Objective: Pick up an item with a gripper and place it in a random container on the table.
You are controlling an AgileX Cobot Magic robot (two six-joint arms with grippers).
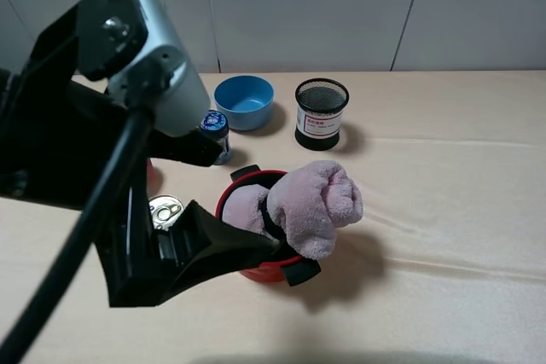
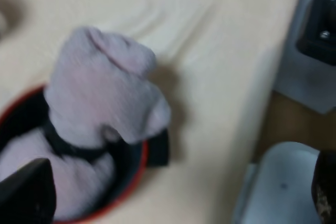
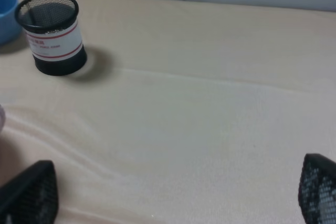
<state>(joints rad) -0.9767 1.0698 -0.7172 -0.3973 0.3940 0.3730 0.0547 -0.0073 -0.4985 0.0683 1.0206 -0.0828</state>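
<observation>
The pale pink-mauve rolled towel (image 1: 316, 206) with a black band stands tilted in the red pot (image 1: 263, 274), its upper half sticking out over the rim toward the right. It also shows in the left wrist view (image 2: 100, 93), inside the pot (image 2: 128, 190). My left gripper (image 1: 243, 202) is open beside the pot's left side, its jaws wide apart and holding nothing (image 2: 178, 187). My right gripper (image 3: 173, 187) is open and empty above the bare beige table (image 3: 199, 103); it is out of the exterior high view.
A small blue bowl (image 1: 245, 101) and a black mesh pen cup (image 1: 321, 113) stand behind the pot. A blue-capped bottle (image 1: 215, 130) and a pull-tab can (image 1: 165, 209) sit left of it, partly behind my left arm. The table edge (image 2: 273, 103) shows in the left wrist view.
</observation>
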